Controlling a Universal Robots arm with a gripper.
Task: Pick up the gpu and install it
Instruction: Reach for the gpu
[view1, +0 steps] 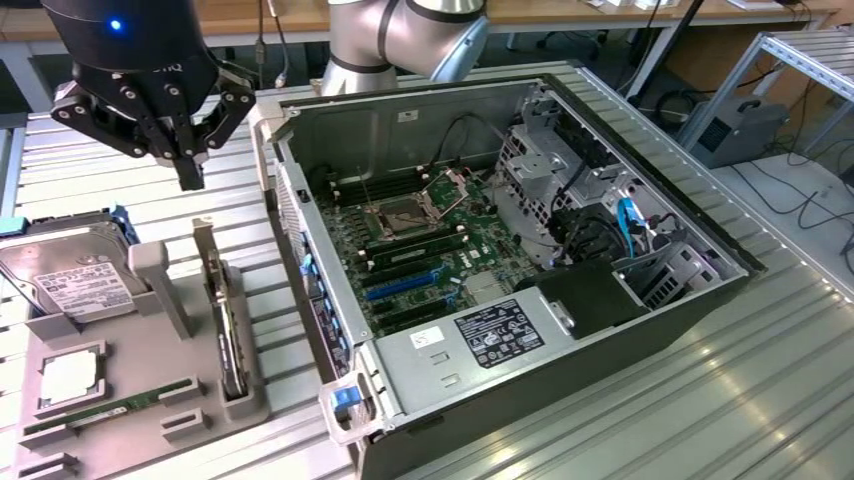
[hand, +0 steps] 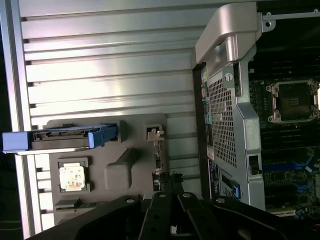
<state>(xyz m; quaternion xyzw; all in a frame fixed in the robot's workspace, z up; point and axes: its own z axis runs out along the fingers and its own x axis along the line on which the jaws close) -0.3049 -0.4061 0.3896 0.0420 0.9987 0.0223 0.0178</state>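
Observation:
The gpu (view1: 220, 310) stands on its long edge in a slot of the grey holder tray (view1: 134, 440), to the exterior view's left of the open computer case (view1: 534, 380). Its silver end bracket points up at the far end. My gripper (view1: 191, 178) hangs above that far end, clear of the card, with its black fingers shut and nothing between them. In the wrist view the gpu (hand: 158, 162) appears edge-on, a thin strip just beyond the shut gripper (hand: 171, 190). The motherboard (view1: 414, 250) lies exposed inside the case, with blue expansion slots (view1: 400, 288).
On the holder tray sit a silver hard drive (view1: 67, 280) in a blue caddy, a processor chip (view1: 70, 380) and a green RAM stick (view1: 114, 405). The case's rear wall (hand: 225, 115) rises beside the tray. The ribbed metal table (view1: 747, 400) stretches around both.

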